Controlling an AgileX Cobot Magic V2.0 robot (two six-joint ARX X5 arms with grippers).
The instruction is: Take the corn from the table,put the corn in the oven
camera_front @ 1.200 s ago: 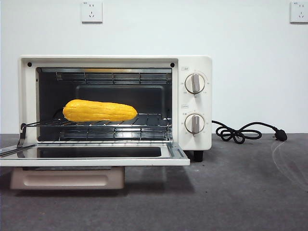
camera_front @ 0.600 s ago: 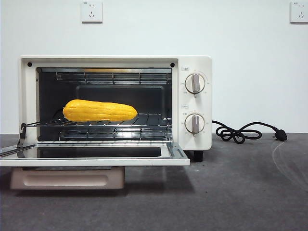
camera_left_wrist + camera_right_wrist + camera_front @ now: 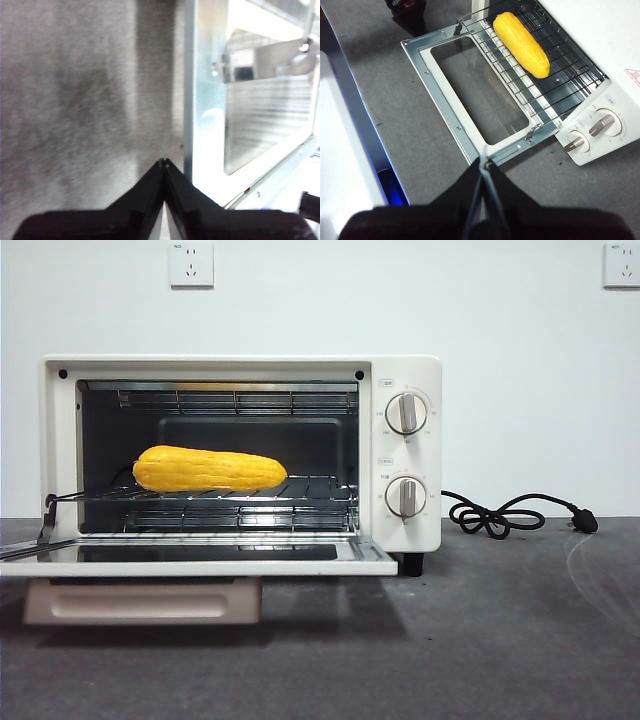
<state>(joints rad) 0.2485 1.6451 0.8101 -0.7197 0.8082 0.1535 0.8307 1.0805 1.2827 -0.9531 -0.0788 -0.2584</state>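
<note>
oven (image 3: pixel 405 465) door (image 3: pixel 200 560) slightly higher now

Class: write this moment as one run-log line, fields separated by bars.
corn: on rack inside oven | door: open | left end effector: shut, beside door | right end effector: shut, above door

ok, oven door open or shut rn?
Open. The oven door lies folded down flat in front of the oven, with the corn visible on the wire rack inside.
</note>
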